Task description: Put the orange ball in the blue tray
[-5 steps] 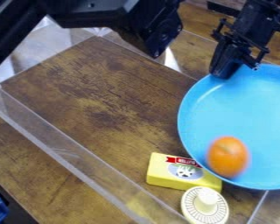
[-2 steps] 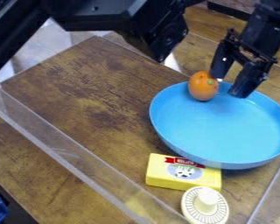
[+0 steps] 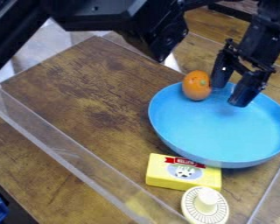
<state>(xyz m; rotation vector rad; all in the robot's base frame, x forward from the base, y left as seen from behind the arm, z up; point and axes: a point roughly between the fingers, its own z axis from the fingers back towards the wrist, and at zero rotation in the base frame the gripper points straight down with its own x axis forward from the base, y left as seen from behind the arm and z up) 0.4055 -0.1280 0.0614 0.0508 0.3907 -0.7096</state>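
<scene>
Resting in our tray (image 3: pixel 220 131), the ball (image 3: pixel 196 85) sits near its ten-o'clock edge; our fingers (image 3: pixel 237 88) stand apart beside it, gripping nothing; the raised rim probably keeps it from rolling out.

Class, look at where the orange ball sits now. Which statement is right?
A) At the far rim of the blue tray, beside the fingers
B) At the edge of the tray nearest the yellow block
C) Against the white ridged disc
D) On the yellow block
A: the orange ball shows at the far rim of the blue tray, just beside the dark fingers.
</scene>
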